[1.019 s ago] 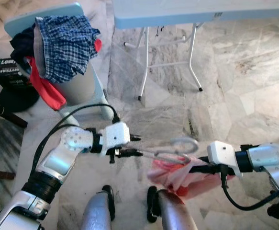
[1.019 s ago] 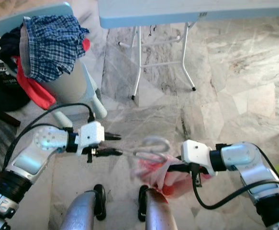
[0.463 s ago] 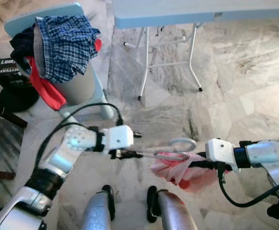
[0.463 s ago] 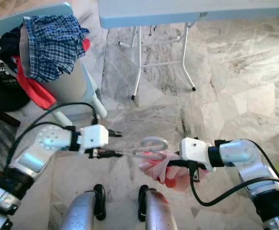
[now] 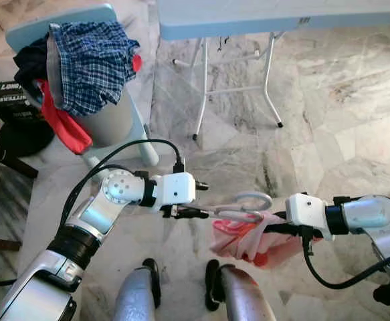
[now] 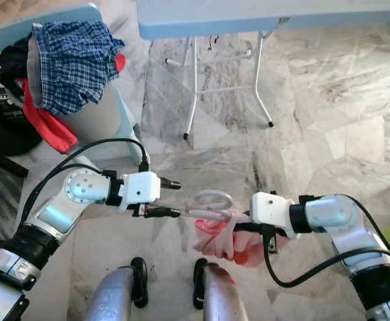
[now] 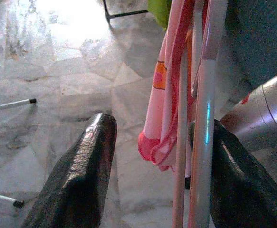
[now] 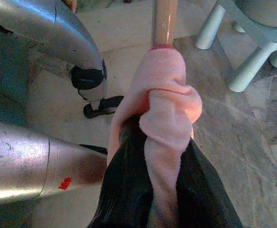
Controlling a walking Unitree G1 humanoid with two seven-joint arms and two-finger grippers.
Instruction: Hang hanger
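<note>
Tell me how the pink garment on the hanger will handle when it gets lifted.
Probably floppy: the pink garment sags in folds below the hanger and bunches softly inside the right claw. Likely light, since the thin hanger carries it. It may slide along the smooth bar, so the left claw should steady that end.

So the left gripper (image 7: 150, 175) has its two chunky black fingers (image 7: 79, 175) spread apart, one at about 7 o'clock and the other at 5 o'clock. The pale, shiny tube of the hanger (image 7: 205, 114) runs straight down from 1 o'clock and sits right against the 5 o'clock finger, with a thinner rod beside it. A pink garment with an orange stripe (image 7: 164, 104) droops off it between the fingers. Grey marble floor tiles (image 7: 57, 71) sit behind, and a silver robot leg (image 7: 259, 114) is at 3 o'clock.
</note>
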